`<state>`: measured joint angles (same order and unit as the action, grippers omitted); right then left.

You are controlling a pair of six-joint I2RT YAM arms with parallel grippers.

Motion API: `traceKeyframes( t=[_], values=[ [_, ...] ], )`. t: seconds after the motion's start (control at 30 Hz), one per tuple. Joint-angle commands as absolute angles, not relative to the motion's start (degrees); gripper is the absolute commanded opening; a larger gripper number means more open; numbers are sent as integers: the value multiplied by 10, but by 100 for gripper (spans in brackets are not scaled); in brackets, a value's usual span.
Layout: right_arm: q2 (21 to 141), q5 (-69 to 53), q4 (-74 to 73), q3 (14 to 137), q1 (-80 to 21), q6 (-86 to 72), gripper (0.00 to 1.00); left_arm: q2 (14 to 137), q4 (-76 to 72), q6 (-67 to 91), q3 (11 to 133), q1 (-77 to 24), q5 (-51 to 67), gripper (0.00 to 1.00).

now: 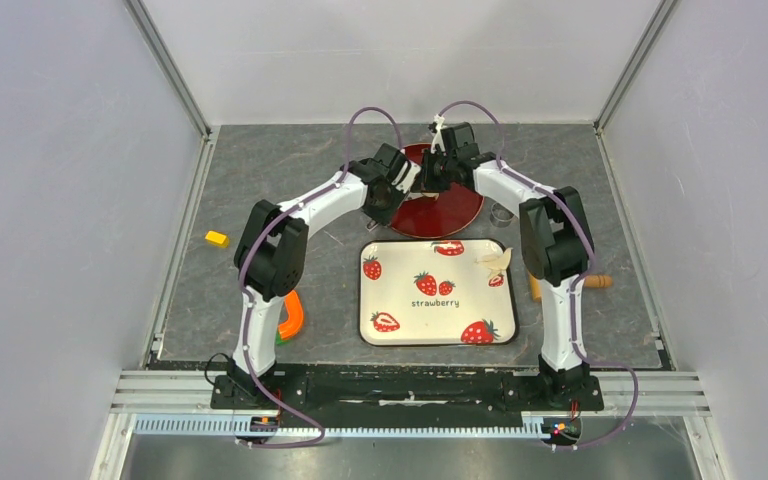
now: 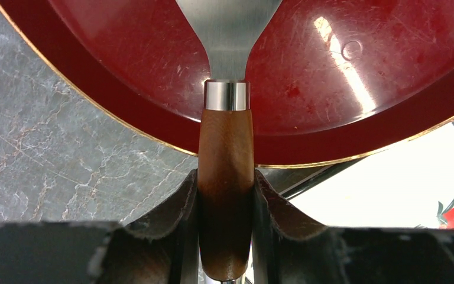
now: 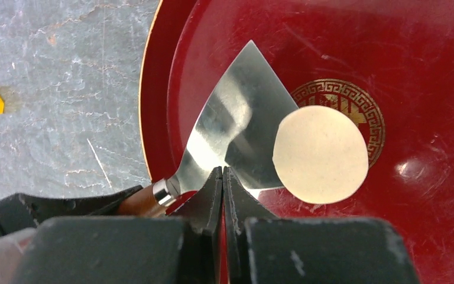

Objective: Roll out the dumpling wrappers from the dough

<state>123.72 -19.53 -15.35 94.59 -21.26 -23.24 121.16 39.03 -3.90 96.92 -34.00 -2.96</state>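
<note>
One dumpling wrapper, a thin round cream disc, lies in the dark red plate, its left edge resting on the tip of a metal spatula blade. My left gripper is shut on the spatula's brown wooden handle, which points out over the plate. My right gripper hovers shut and empty just over the blade's near edge, left of the wrapper. Ragged dough scraps lie at the top right corner of the strawberry tray. In the top view both grippers meet over the plate.
A small metal ring sits right of the plate. The tan wooden roller lies partly behind the right arm. A yellow block is on the left of the grey mat, and an orange and green object lies by the left arm.
</note>
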Motion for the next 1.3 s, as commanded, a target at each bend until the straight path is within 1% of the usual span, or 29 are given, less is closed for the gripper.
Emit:
traceKeyframes(
  t=[0.0,0.73,1.03,1.27],
  values=[
    [1250,-165,-130,978,-213,-241,0,1219,388,-63,1008,-348,-39,2],
    [1317,-109,-143,1014,-207,-247,0,1223,402,-83,1020,-352,-75,2],
    [1329,-109,-152,1021,-207,-246,0,1210,419,-134,1024,-365,-160,2],
    [1335,-111,-153,1017,-207,-249,0,1198,430,-163,1022,-373,-201,2]
  ],
)
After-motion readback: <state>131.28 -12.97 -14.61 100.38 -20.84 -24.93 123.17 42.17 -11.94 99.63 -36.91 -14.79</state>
